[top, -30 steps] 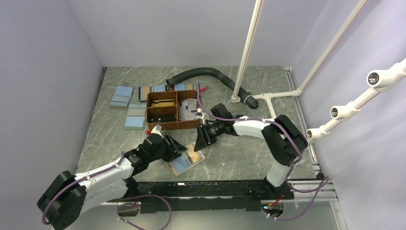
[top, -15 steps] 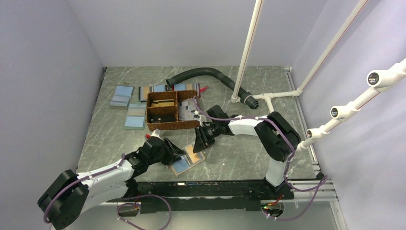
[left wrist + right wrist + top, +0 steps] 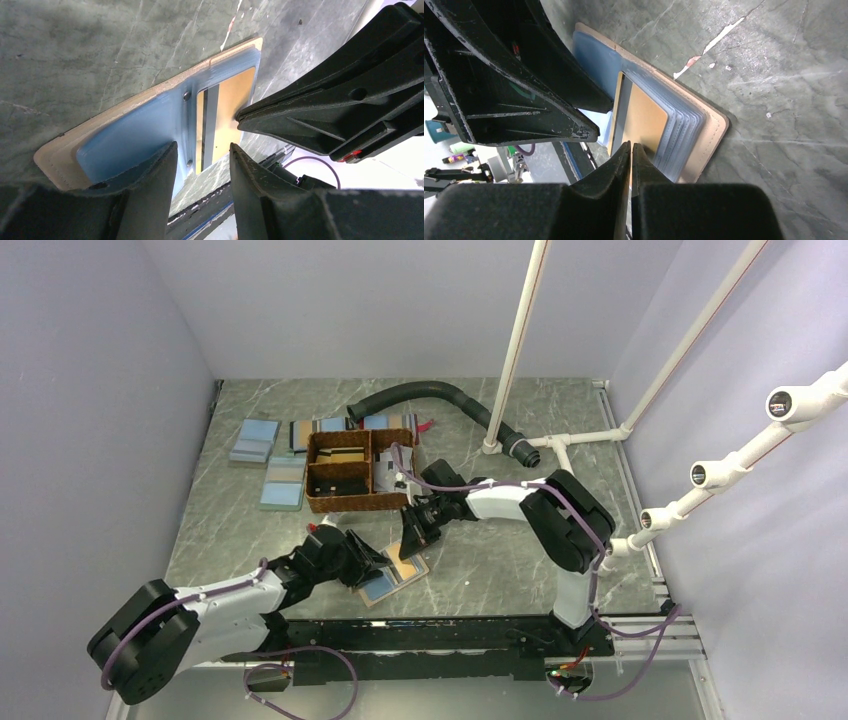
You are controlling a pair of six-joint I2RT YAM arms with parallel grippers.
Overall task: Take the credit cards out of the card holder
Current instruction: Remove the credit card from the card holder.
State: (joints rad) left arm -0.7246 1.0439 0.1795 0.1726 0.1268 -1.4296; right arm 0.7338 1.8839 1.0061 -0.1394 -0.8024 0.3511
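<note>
The card holder [image 3: 386, 578] lies open on the table, tan-rimmed with light blue inner faces [image 3: 135, 135]. A gold credit card [image 3: 227, 112] with a dark stripe sits in its pocketed half [image 3: 684, 125]. My right gripper [image 3: 631, 145] is shut on the near edge of that gold card [image 3: 646, 117]; its tip [image 3: 240, 117] meets the card from the right. My left gripper [image 3: 202, 146] stands open over the holder's fold, with its left finger [image 3: 155, 175] on the blue face. In the top view both grippers meet over the holder, the left [image 3: 370, 558] and the right [image 3: 408, 543].
A brown woven basket [image 3: 345, 502] with dark cards stands behind the holder. Light blue flat rectangles [image 3: 255, 440] lie at the back left. A black hose [image 3: 430, 393] curves across the back, beside white pipes [image 3: 515, 350]. The table's front rail [image 3: 440, 635] runs close below.
My right gripper has shut and moved left and down onto the gold card. My left gripper has narrowed slightly and shifted a little toward the holder.
</note>
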